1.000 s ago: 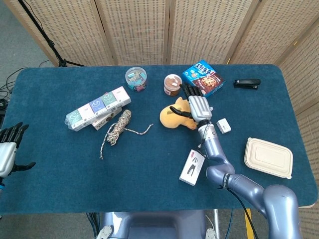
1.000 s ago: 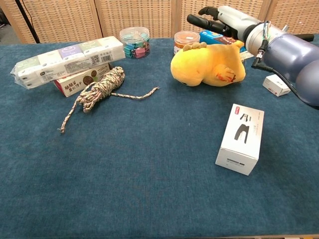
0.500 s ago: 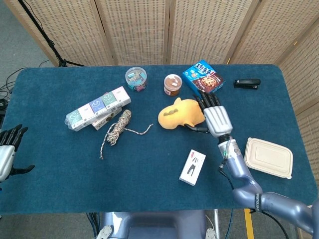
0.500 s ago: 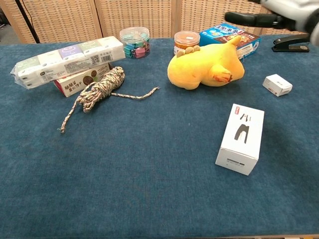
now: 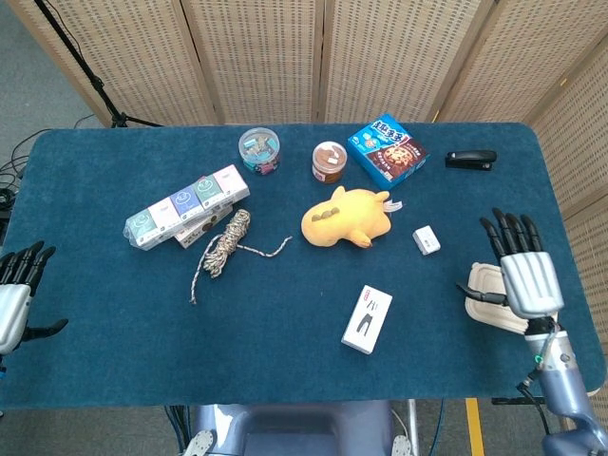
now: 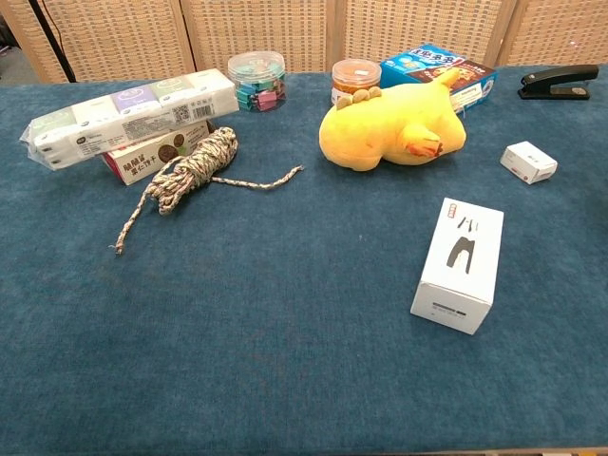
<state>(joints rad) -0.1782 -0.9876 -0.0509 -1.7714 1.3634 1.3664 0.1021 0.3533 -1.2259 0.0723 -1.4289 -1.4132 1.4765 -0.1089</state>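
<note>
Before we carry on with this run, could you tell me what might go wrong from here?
The right hand hovers open over the lidded food box near the table's right edge; a careless sweep might shove it off. Reaching back for the yellow plush toy, it could clip the small white box lying between them.

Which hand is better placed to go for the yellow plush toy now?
Probably the right hand: it hangs open over the beige lidded container, on the yellow plush toy's side. The left hand sits at the far left table edge.
</note>
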